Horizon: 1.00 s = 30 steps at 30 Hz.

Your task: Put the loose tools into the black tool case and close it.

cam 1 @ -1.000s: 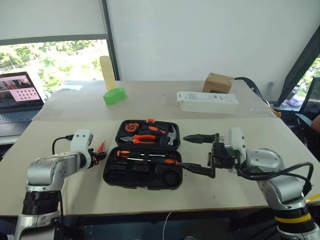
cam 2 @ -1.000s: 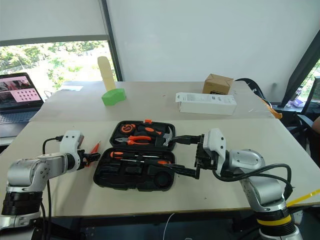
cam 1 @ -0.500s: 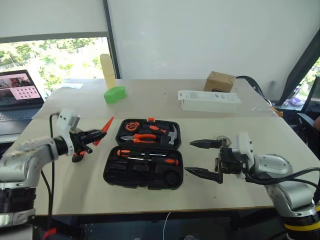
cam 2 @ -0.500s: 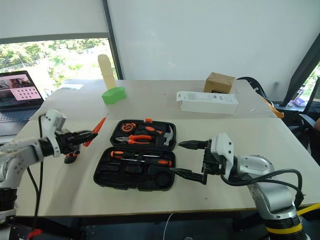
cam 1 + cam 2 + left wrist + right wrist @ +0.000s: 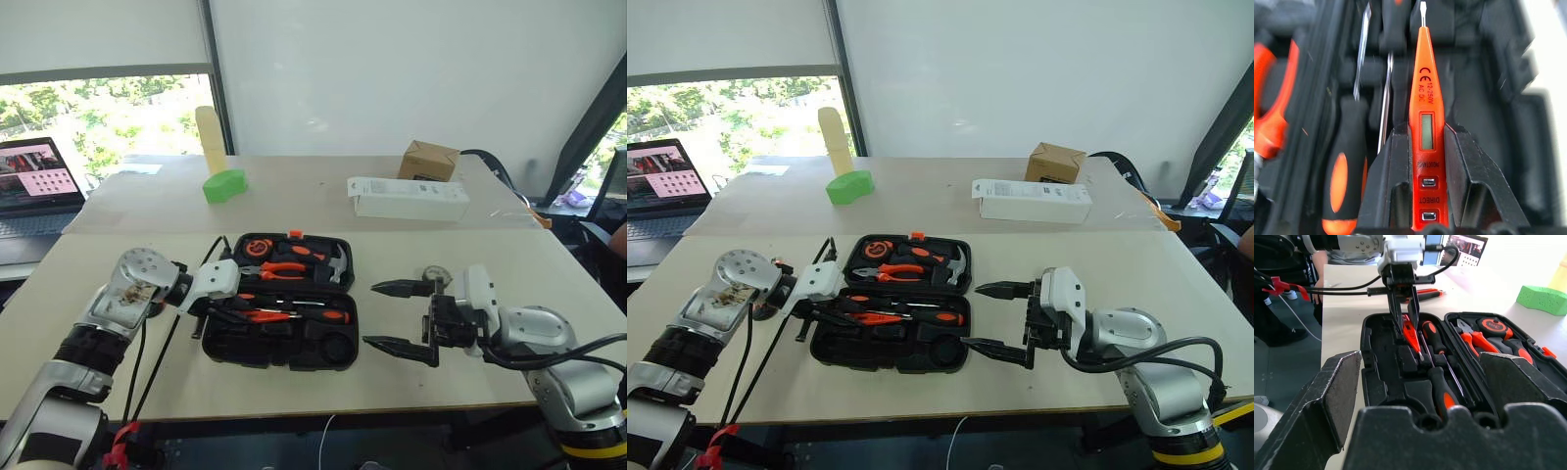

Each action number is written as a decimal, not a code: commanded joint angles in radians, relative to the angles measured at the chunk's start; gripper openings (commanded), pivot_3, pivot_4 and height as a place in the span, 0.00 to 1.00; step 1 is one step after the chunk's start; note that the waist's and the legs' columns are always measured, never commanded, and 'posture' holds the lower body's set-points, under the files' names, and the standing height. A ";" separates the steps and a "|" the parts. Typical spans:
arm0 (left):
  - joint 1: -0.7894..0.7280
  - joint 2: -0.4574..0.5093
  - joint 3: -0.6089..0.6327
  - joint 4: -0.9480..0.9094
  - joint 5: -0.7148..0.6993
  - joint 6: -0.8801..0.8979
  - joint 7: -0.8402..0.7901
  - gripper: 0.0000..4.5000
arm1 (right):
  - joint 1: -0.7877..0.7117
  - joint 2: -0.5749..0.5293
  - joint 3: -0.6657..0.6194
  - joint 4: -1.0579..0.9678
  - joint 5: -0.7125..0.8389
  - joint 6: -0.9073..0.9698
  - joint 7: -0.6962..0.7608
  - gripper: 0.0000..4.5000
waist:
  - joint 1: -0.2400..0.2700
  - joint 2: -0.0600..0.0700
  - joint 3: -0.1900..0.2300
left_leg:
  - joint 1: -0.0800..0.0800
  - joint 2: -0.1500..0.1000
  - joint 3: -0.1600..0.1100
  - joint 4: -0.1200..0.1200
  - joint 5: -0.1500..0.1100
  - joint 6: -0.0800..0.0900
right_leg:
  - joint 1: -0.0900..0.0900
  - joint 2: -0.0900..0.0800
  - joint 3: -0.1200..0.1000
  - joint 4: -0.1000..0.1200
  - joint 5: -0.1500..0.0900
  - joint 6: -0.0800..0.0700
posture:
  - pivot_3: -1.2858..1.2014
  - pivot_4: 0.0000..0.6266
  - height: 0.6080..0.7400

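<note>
Left wrist view: left end effector (image 5: pixel 1429 147) gripped tester screwdriver (image 5: pixel 1422 98) over tool case (image 5: pixel 281 338); right end effector (image 5: pixel 400 317) stood wide open.

The tester (image 5: pixel 1425 128) is running off the frame edge at its butt end in the left wrist view, and the left gripper's (image 5: pixel 1426 196) fingers (image 5: pixel 1471 181) are covering both its flanks there. Beside the tester, a screwdriver (image 5: pixel 1342 181) is losing its handle end past the same edge, and the pliers (image 5: pixel 1273 122) are blurring into an orange smear. In the right wrist view, the right gripper's (image 5: pixel 1422 396) fingers (image 5: pixel 1322 406) are blocking the near corners of the case (image 5: pixel 1382 363), and its body is hiding the case's near rim. In the head views, the left gripper's fingertips are showing too small against the case to tell from the tester.
</note>
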 commanded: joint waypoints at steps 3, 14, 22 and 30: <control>-0.020 0.000 -0.018 0.036 0.069 -0.058 0.009 0.10 | 0.000 -0.008 -0.031 -0.044 0.017 -0.012 -0.016 1.00 | 0.000 0.000 0.000 | 0.000 0.000 0.000 0.001 0.000 0.000 | 0.000 0.000 0.001 0.000 0.000 0.001 | 0.52 0.24 1.00; -0.013 0.022 -0.047 0.028 0.146 -0.003 0.004 0.10 | 0.003 -0.010 -0.032 -0.047 0.018 -0.012 -0.025 1.00 | -0.004 0.000 0.000 | 0.001 0.000 0.000 0.002 0.000 0.000 | 0.001 0.000 0.001 0.001 0.000 0.001 | 0.52 0.24 1.00; 0.001 0.048 -0.045 0.026 0.180 -0.031 0.030 0.10 | 0.003 -0.007 -0.025 -0.041 0.013 -0.017 -0.027 1.00 | -0.016 0.000 0.000 | 0.005 0.001 0.000 0.002 0.000 0.000 | 0.004 0.001 0.002 0.002 0.000 0.001 | 0.52 0.24 1.00; 0.007 0.073 -0.019 -0.046 0.154 -0.001 0.018 0.10 | 0.010 -0.006 -0.025 -0.027 0.007 -0.023 -0.022 1.00 | -0.021 0.000 0.000 | 0.006 0.003 0.001 0.002 0.000 0.000 | 0.004 0.003 0.003 0.003 0.000 0.000 | 0.52 0.24 1.00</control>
